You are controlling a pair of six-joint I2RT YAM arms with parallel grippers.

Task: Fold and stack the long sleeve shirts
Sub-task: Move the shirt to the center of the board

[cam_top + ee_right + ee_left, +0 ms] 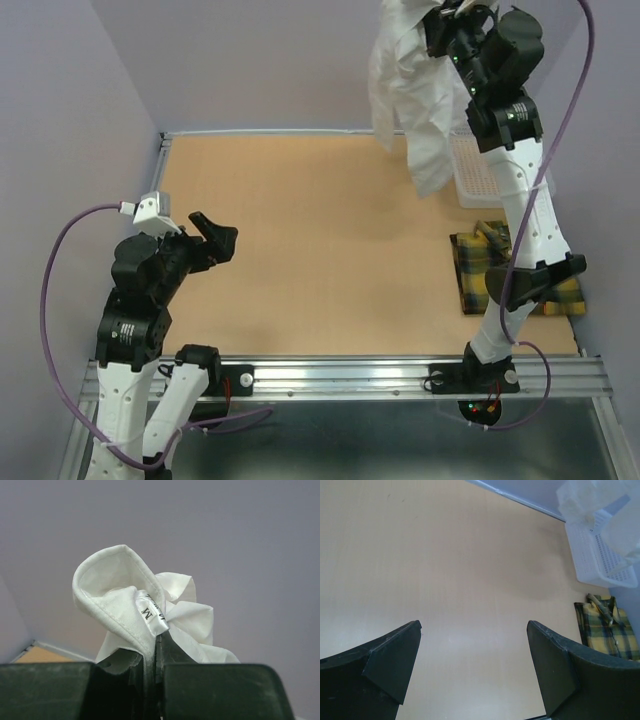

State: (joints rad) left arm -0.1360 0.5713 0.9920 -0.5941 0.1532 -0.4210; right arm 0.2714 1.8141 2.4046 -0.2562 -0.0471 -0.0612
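You hold the white shirt (412, 105) pinched by its collar in the right gripper (156, 647), dangling high over the table's (320, 270) far right corner beyond the folded plaid shirt (480, 272), so next spread it flat with the wide-open, empty left gripper (218, 235) helping.

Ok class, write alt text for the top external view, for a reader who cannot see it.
The right fingers, raised high at the far right, pinch a white shirt that hangs crumpled near a white basket. A folded plaid shirt lies at the table's right edge; the left fingers hover open on the left.
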